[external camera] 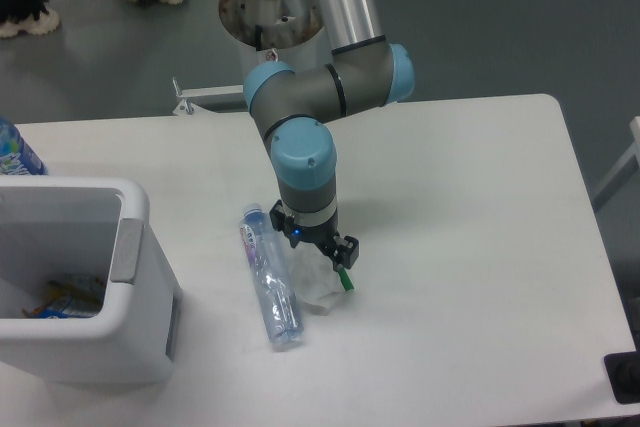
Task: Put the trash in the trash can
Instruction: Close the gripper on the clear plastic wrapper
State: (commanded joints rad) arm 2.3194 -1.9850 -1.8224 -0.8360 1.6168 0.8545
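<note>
Wrapper: crumpled white wrapper with green strip lies on the white table, directly under the two-finger gripper. Prob. very light and soft, gives way when squeezed; best to pinch across the raised middle fold.
Bottle: slim clear crushed plastic bottle w/ pale blue cap lies flat just left of wrapper. Light, springy, a bit slippery; take it across the narrow crushed body, not the cap.
Fingers: spread, one each side of wrapper top; contact cannot be told.
Bin: large boxy white plastic trash can at left, well apart; already some litter inside.
</note>
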